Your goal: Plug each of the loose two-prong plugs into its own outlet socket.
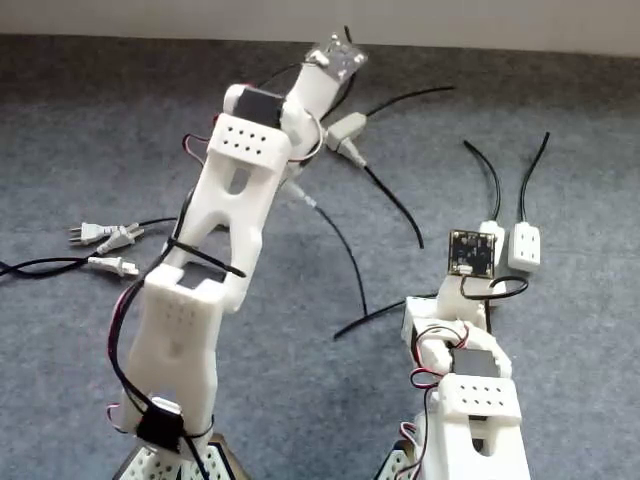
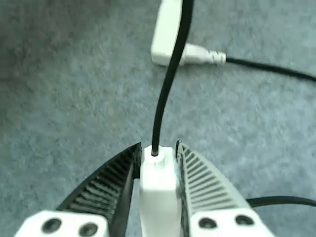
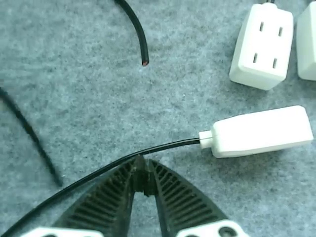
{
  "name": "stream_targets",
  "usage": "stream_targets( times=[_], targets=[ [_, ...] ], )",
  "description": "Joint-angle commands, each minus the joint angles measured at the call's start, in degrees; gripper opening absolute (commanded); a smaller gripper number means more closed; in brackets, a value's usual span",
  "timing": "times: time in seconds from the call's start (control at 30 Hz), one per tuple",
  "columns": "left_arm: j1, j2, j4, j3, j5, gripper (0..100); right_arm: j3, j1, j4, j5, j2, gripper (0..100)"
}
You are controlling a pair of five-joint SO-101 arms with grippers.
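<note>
Left claw [image 2: 158, 147]: your left arm is stretched to the far side of the carpet [image 1: 560, 150]. Its fingers are clamped on both flanks of a white block [image 2: 158, 185].
White block: a black cord [image 2: 165, 94] leaves its end and runs out ahead of the claw.
Joined socket [image 2: 168, 34]: it lies on the carpet just past that cord, with a white plug [image 2: 202, 57] seated in its side.
Right claw [image 3: 143, 162]: the fingers are together, with the tips down near the carpet. A black lead [image 3: 168, 146] crosses right at the tips, and you cannot tell whether it is pinched.
Lying socket [image 3: 261, 131]: it is on its side just beyond the right claw, at the end of that lead.
Paired sockets [image 3: 261, 47]: two sit side by side past the lying socket, slots facing up.
Loose plugs [image 1: 116, 266]: they rest on the carpet out to the left of your left arm, well apart from both claws.
</note>
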Motion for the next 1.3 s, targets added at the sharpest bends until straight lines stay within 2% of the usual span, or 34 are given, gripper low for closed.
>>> stream_targets(
  times=[0.0, 0.13, 0.3, 0.47, 0.57, 0.73, 0.93, 1.03, 1.17, 1.27],
  targets=[
    [0.7, 7.5, -3.4, -18.7, 0.7, 1, -0.2, 0.2, -1.2, -0.6, -0.8, 0.6],
    [0.3, 15.5, -10.3, -25.4, 0.8, 1, -0.2, 0.2, -1.2, -0.6, -0.8, 0.6],
    [-1.5, 19.7, -20.8, -20.2, 0.9, 2, -0.2, 0.2, -1.2, -0.6, -0.8, 0.6],
    [-1.4, 21.3, -30.9, -11.6, 0.7, 16, -0.2, 0.2, -1.2, -0.5, -0.8, 0.6],
    [-1.5, 21.7, -32.2, -10.2, 0.7, 19, -0.2, 0.2, -1.1, -0.5, -0.8, 0.6],
    [-2.3, 21.1, -25.3, -12.4, 0.6, 19, -0.2, 0.2, -1.1, -0.5, -0.7, 0.6],
    [-5.9, 19.4, -8.5, -22.5, 0.5, 32, -0.2, 0.2, -1.1, -0.5, -0.7, 0.6],
    [-7.4, 17.2, 1.6, -29.1, 0.5, 33, -0.2, 0.2, -1.1, -0.5, -0.7, 0.6],
    [-5.4, 13.9, 15.6, -34.9, -2.5, 33, -0.2, 0.6, -1.1, -0.6, -1.0, 0.6],
    [-2.5, 10.6, 18.9, -33.5, -1.1, 33, -0.3, 1.3, -0.8, -0.6, -1.1, 0.6]
  ],
)
